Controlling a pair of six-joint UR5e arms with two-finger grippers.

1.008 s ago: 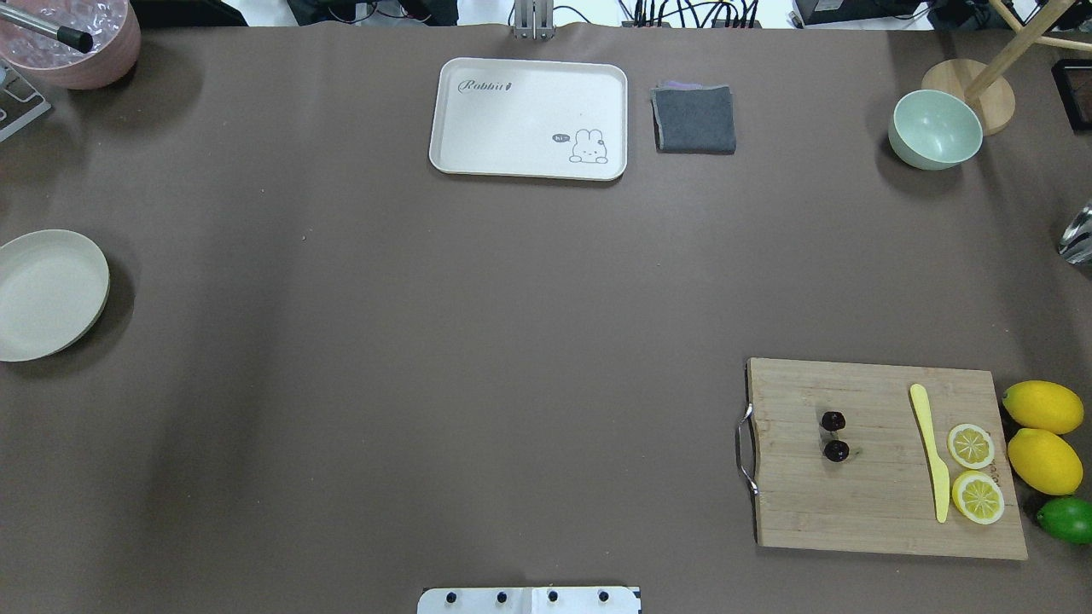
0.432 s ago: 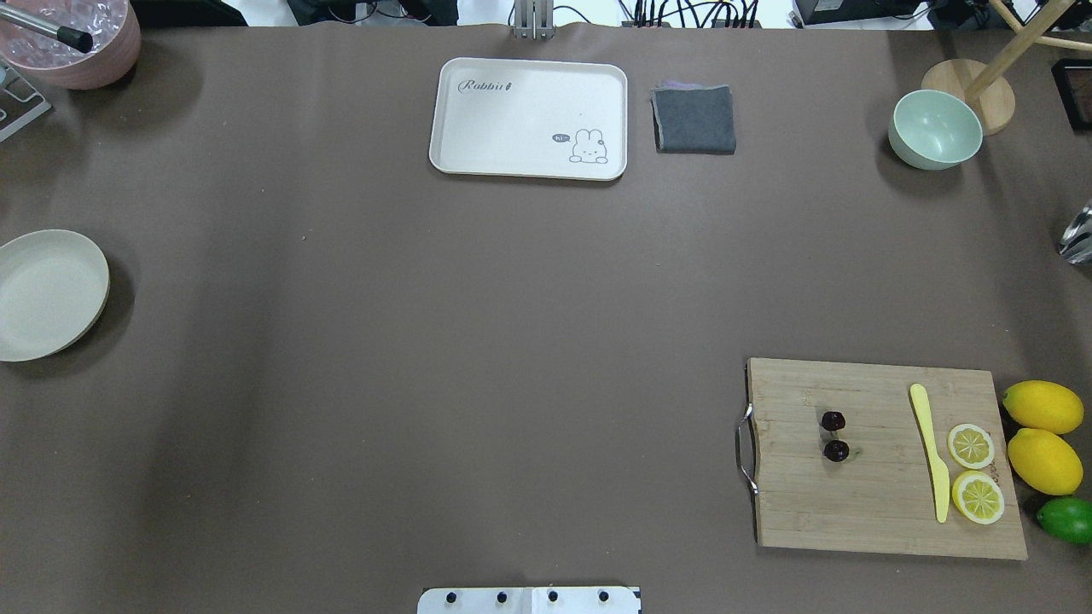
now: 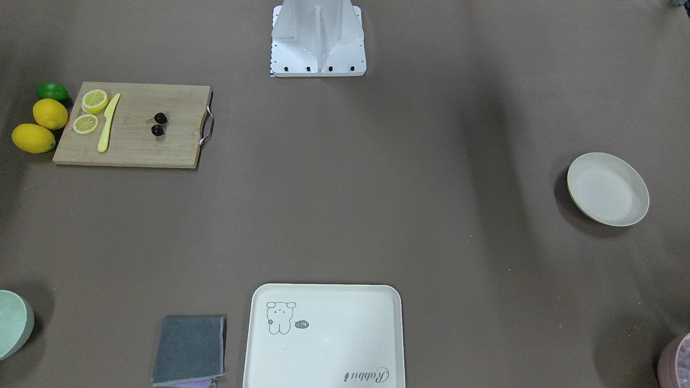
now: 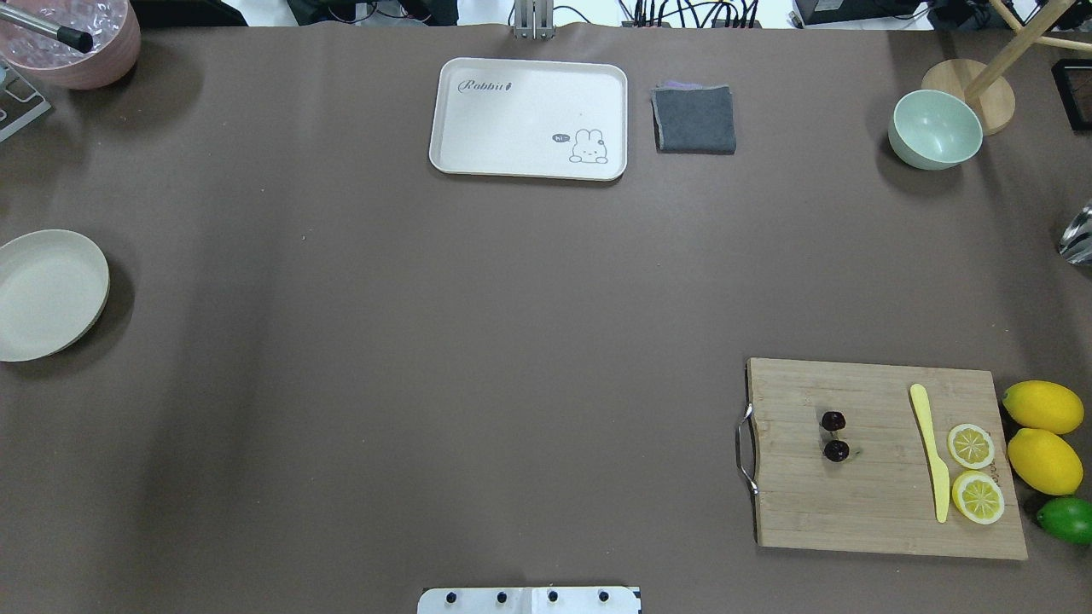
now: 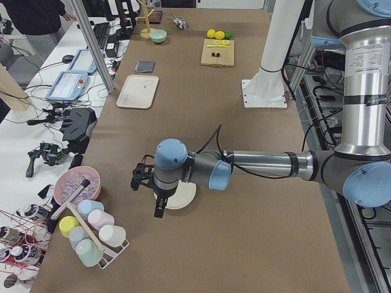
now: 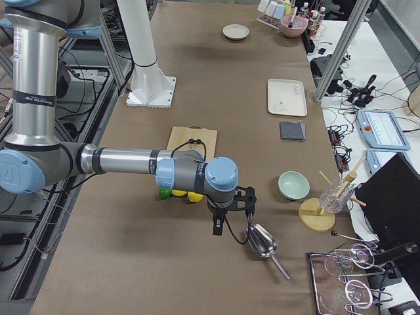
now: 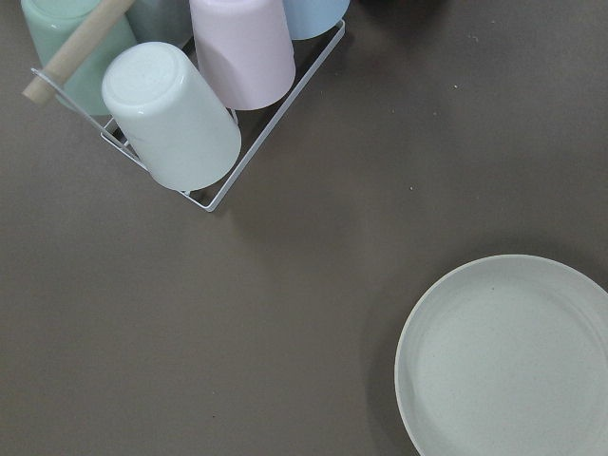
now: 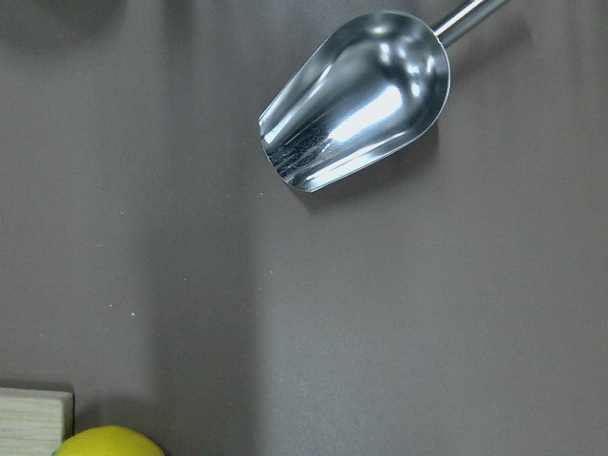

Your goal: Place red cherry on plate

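Brown table (image 4: 512, 341) bears tray (image 4: 529, 111) lettered "Rabbit"; red cherries lie on board (image 4: 853, 503).

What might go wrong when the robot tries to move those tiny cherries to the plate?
The red cherries are tiny and glossy, so they may slip when pinched. The plate sits at the table's opposite end, a long carry. The yellow knife lies on the same cutting board and might get nudged.

Cherries (image 4: 836, 451) on board (image 4: 853, 507), plate (image 4: 51, 294) well apart
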